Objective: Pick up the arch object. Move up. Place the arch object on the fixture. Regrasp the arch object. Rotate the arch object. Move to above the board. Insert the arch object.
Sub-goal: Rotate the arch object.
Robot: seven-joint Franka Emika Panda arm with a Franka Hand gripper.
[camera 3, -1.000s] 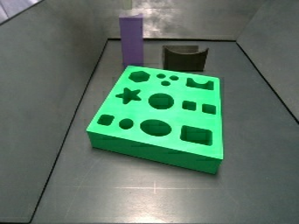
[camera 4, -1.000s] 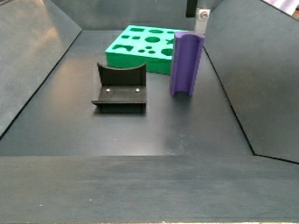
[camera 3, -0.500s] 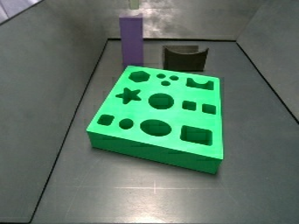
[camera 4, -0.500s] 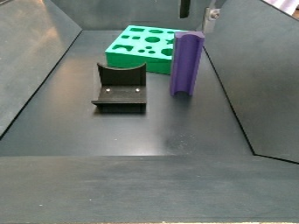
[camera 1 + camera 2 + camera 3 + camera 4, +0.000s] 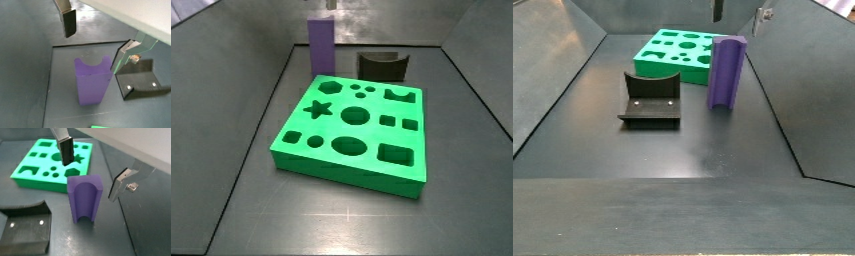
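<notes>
Gripper (image 5: 93,165) above the upright arch object (image 5: 85,197), fingers spread wide and holding nothing

The arch object (image 5: 727,72) stands on end on the floor beside the fixture, off one corner of the board (image 5: 673,51), touching neither; both wrist views show its notched top and the 2 fingers (image 5: 68,22) either side of it, which both side views crop at the frame edge, with bare floor all round

No text, label, brand, number or sign can be read on anything here.
</notes>
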